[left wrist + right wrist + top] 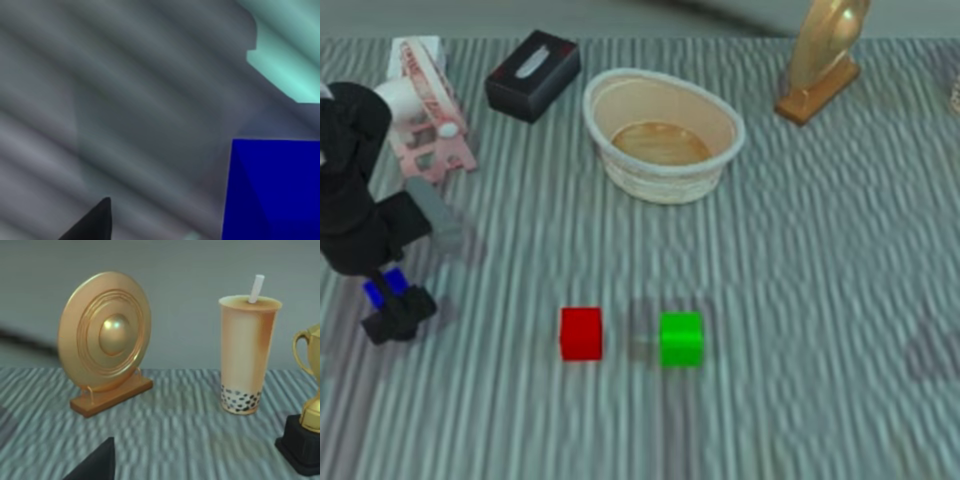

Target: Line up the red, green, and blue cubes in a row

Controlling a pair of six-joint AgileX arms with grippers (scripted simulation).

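The red cube [581, 333] and the green cube [681, 339] sit side by side on the striped cloth, a cube-width gap between them. The blue cube [383, 288] lies far to the left, partly covered by my left gripper [392, 302], which hangs low over it. In the left wrist view the blue cube [272, 190] fills one corner, with a clear gap to the one dark finger [97, 224] that shows; the gripper is open. My right gripper is outside the top view; only one fingertip [101, 462] shows, over bare cloth.
A black tissue box [532, 74], a wicker basket [663, 135] and a pink-and-white object [425, 100] stand at the back. A gold disc on a stand [823, 55], a bubble tea cup [247, 355] and a trophy [307, 415] stand at the back right.
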